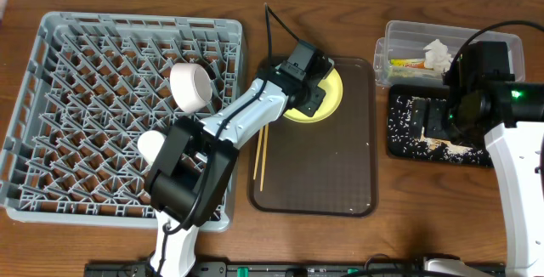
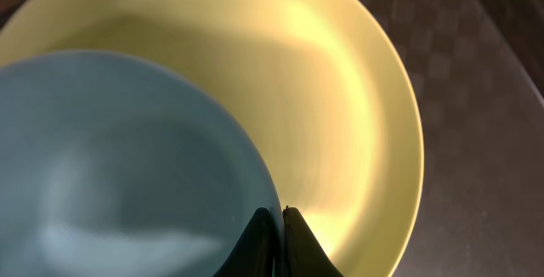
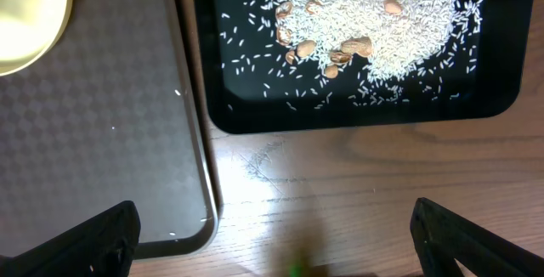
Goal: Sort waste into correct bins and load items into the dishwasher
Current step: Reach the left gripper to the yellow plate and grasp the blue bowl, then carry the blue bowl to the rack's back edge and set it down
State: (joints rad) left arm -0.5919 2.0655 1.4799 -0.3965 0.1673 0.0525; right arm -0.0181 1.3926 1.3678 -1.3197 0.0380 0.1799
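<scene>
**Three hazards at the bowl pick-up**

Nearest the robot, the thin wooden chopsticks (image 1: 261, 154) lie along the left edge of the dark brown serving tray (image 1: 340, 183). A low sweep of the left arm toward the large grey plastic dish rack (image 1: 34, 166) could knock them off.

Along the rack's right edge stand a small whitish cup (image 1: 151, 145) and a white bowl (image 1: 193, 86). A careless placement could strike either.

The right gripper (image 3: 276, 239) hangs wide and empty off the near edge of the shallow black tray (image 3: 476, 98), which holds the white rice grains (image 3: 374, 5).

At the serving tray's far edge, the left gripper (image 2: 277, 226) is pinched onto the rim of the small light blue bowl (image 2: 127, 158), which sits on the round yellow plate (image 2: 357, 81). Such a one-sided pinch is likely to let the bowl tilt, slip or drag the plate.
</scene>
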